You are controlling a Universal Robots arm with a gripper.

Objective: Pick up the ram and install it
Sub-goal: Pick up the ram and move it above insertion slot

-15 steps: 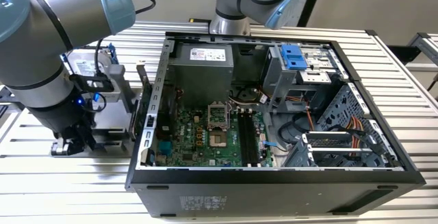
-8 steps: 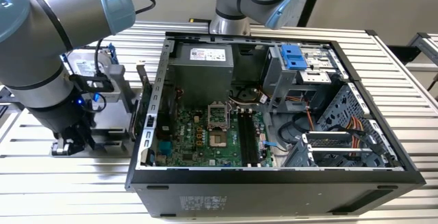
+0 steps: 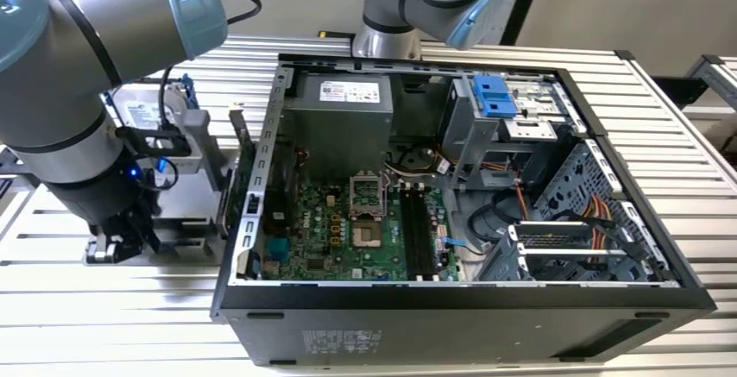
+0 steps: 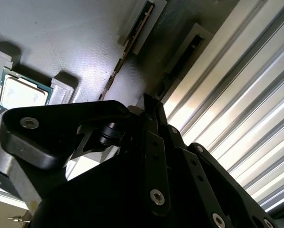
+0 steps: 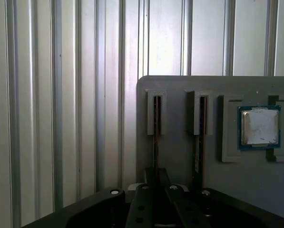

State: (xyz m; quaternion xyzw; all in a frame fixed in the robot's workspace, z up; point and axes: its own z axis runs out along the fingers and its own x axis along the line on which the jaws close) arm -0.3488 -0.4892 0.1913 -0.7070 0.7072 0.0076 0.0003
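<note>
First wrist view brings us the pincer [image 5: 156, 176] nearest, pressed together on the ram [image 5: 156, 142], which stands on edge in a slot of the grey tray [image 5: 180, 161]. Beyond, we see a square processor chip [image 5: 259, 126] seated in that tray, then the ribbed worktop [image 5: 46, 95].

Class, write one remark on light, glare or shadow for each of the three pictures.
Exterior view: even light, a soft sheen on the ribbed table, the computer case dimmer inside. Second wrist view: harsh white glare on the table's ribs, the grey tray in shade. First wrist view: pale glare streaks along the table, the processor lid shining.
</note>
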